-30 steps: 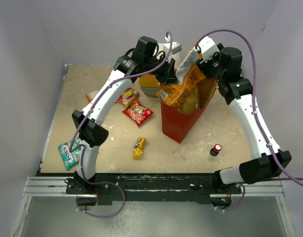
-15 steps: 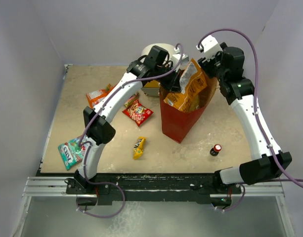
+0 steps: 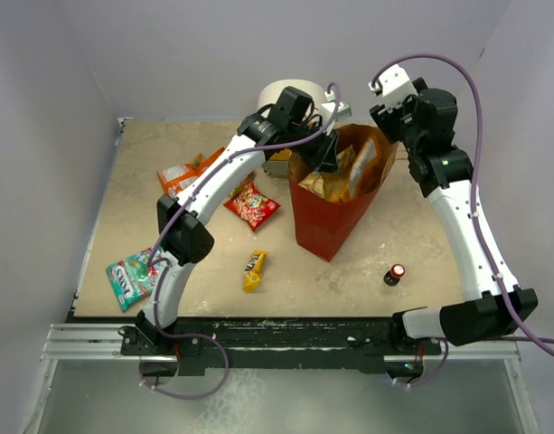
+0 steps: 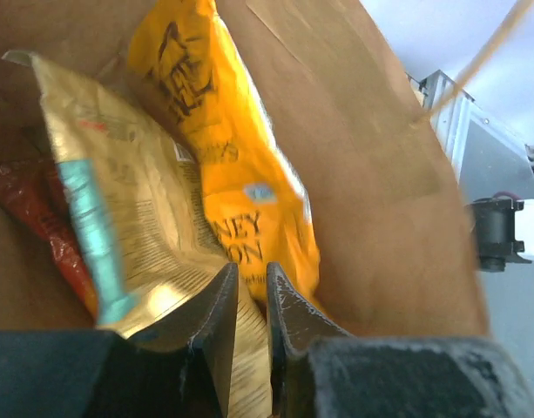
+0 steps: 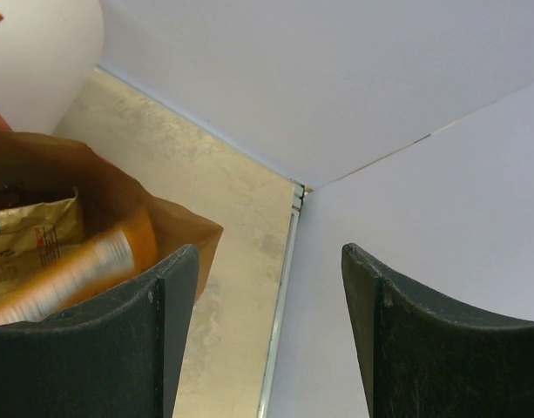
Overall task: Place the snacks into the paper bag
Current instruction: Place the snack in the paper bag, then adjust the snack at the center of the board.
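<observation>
Left gripper (image 4: 249, 277) reaches into the mouth of the paper bag (image 3: 331, 221), fingers a sliver apart with the edge of a gold chip bag (image 4: 136, 200) in the gap; whether they pinch it or merely flank it I cannot tell. Beside it inside the bag sit an orange chip bag (image 4: 232, 157) and something red (image 4: 31, 200). The paper bag stands upright, right of centre in the top view. Right gripper (image 5: 271, 252), at the bag's upper right rim, is wide apart and empty. Outside wait a red packet (image 3: 252, 204), a yellow bar (image 3: 253, 269), a teal candy bag (image 3: 129, 278) at lower left and an orange packet (image 3: 179, 176). By my reckoning roughly half remains.
</observation>
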`<state>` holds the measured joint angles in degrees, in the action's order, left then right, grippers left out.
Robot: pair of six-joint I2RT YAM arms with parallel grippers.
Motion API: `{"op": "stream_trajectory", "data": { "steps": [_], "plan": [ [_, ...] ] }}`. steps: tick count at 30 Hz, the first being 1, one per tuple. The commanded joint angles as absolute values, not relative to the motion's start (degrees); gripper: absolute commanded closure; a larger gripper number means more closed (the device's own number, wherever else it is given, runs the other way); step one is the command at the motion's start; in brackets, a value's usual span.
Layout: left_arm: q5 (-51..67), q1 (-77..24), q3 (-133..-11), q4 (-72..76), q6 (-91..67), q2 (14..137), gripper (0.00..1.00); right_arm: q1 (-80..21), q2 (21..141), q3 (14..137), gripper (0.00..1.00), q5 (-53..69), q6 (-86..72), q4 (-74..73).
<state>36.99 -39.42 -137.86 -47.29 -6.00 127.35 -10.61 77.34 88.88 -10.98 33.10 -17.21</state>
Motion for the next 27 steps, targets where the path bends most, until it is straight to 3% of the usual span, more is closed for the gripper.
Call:
{"op": "stream_trajectory", "data": {
  "steps": [1,8,14,21,27],
  "plan": [
    [41.8,-39.5,-138.0,-44.3,-7.7,128.6,0.76,-9.9,75.5,88.7,0.31,-11.0,32.0,-14.5],
    [41.6,-39.5,-137.9,-44.1,-5.6,127.6,0.74,-9.0,74.9,88.1,0.31,-9.7,31.0,-14.8],
    [40.8,-39.5,-137.7,-44.1,-0.3,122.5,0.65,-8.9,74.1,88.6,0.31,-5.1,27.4,-17.9],
    [43.4,-39.4,-134.4,-45.5,8.3,114.6,0.47,-8.9,70.8,86.0,0.26,4.5,26.0,-18.8],
    [35.9,-39.1,-126.4,-47.8,18.2,103.5,0.28,-8.9,69.7,85.3,0.19,10.8,21.0,-20.4]
  ]
}}
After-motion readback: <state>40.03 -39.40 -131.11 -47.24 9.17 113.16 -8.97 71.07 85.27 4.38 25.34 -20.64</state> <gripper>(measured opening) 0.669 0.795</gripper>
